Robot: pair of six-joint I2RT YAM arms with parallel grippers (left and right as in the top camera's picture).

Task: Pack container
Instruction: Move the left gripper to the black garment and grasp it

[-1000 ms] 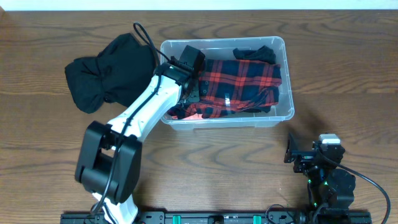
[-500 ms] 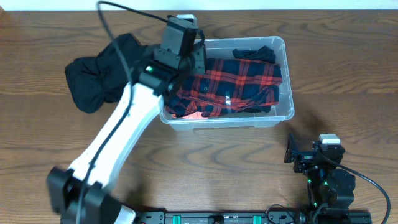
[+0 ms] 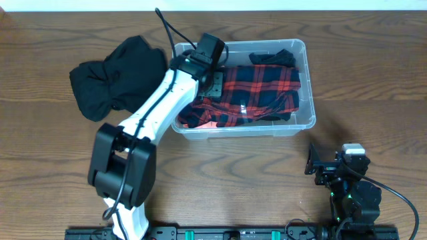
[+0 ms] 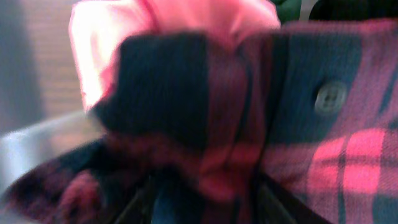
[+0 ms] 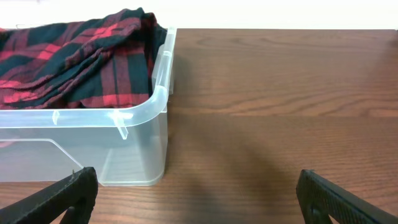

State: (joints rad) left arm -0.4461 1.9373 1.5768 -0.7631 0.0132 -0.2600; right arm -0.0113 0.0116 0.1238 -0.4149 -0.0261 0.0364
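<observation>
My left hand [image 3: 215,80] is down inside the container [image 3: 267,128], at its left end, with my white forearm crossing the near left corner of the rim. The container sits on the counter [image 3: 373,87] toward the far side, a little right of centre, long side facing me. It holds a red and dark plaid shirt [image 3: 261,90] that fills most of the floor, and a black piece of cloth [image 3: 273,58] is tucked in the far right corner.

From my left wrist, the shirt fills most of the picture: bunched plaid folds pressed right up to the camera, a dark button [image 4: 330,96] on the right, and a pale pink patch [image 4: 186,22] at the top. My fingers are only dark blurs at the bottom edge with cloth between them, but this hand is opening, not clamped on the shirt.

A black garment [image 3: 113,77] lies heaped on the counter just left of the container, touching or nearly touching its left wall.

My right hand [image 5: 199,205] rests low at the near right, well apart from the container, its fingers spread wide and holding nothing. From there the container's right end [image 5: 140,124] stands ahead and to the left, plaid rising above the rim.
</observation>
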